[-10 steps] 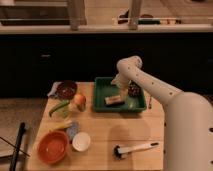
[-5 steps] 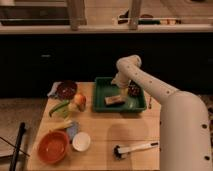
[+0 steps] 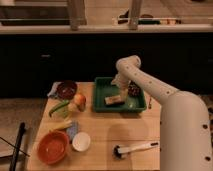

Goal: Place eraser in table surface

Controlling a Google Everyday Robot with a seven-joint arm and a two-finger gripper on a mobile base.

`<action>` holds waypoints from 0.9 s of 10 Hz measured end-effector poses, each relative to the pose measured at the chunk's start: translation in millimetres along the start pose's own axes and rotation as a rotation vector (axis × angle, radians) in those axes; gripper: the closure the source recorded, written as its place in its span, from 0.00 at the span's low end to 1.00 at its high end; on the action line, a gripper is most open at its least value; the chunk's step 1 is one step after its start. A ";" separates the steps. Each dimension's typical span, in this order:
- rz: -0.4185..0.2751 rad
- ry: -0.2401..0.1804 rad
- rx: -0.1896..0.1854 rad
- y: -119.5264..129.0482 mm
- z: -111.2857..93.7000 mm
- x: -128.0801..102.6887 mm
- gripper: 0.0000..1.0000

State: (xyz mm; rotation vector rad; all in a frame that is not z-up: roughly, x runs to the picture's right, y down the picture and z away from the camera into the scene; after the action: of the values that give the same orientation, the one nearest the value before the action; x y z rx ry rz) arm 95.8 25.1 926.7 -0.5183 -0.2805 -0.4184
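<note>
The eraser [image 3: 114, 100], a small tan block, lies flat inside the green tray [image 3: 107, 84], near the tray's middle. My gripper [image 3: 122, 94] hangs from the white arm and points down into the tray, just right of the eraser and close above it. The table surface [image 3: 107, 127] is pale wood and spreads out in front of the tray.
A dark round object [image 3: 134, 90] sits in the tray's right part. Left of the tray are a dark red bowl [image 3: 66, 90], an apple [image 3: 80, 99] and a green vegetable [image 3: 59, 107]. At the front are an orange bowl [image 3: 52, 146], a white cup [image 3: 81, 141] and a white-handled brush [image 3: 132, 148].
The gripper has barely moved. The eraser has not moved.
</note>
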 end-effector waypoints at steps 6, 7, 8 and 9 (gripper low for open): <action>-0.042 -0.044 -0.027 1.0 21.0 -26.4 0.20; -0.043 -0.052 -0.030 1.4 24.2 -28.8 0.20; -0.040 -0.063 -0.034 2.5 29.6 -30.4 0.20; -0.037 -0.070 -0.042 5.0 34.1 -30.7 0.20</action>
State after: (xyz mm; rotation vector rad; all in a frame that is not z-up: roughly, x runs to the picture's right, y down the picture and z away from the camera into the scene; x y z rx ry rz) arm 65.9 56.7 942.0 -0.5699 -0.3495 -0.4437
